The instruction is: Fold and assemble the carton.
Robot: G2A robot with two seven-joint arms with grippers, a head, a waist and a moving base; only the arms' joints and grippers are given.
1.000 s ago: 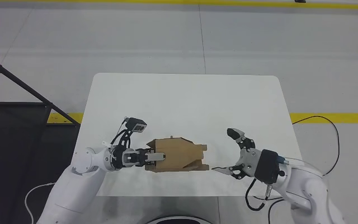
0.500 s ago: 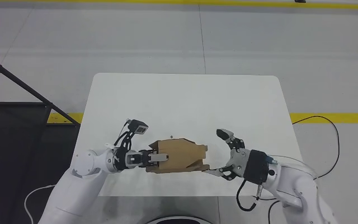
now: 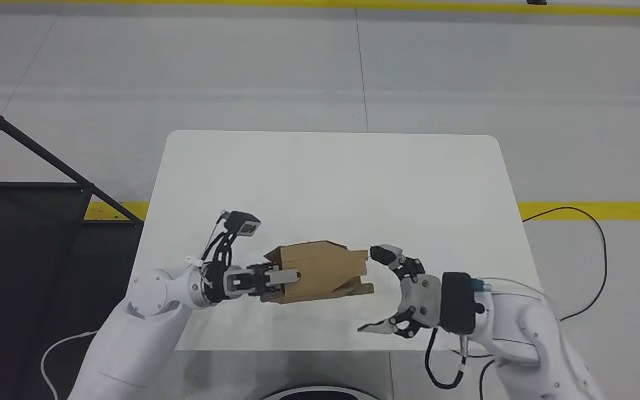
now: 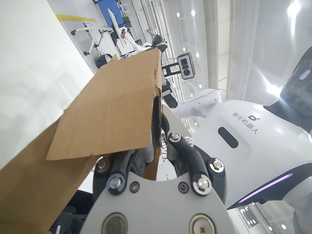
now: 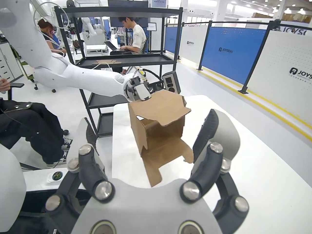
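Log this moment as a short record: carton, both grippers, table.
carton: brown cardboard, partly erected, held up above the table; the flaps at its open end are unfolded
left gripper: fingers shut on the carton's end opposite the open one
right gripper: fingers open, facing the carton's open end, holding nothing
table: white; the carton is in the air over the part near the robot's edge

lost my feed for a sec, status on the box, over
Left tool shut on the box. Right tool open, at its open end. End flaps not folded. Nothing between right tool and box.
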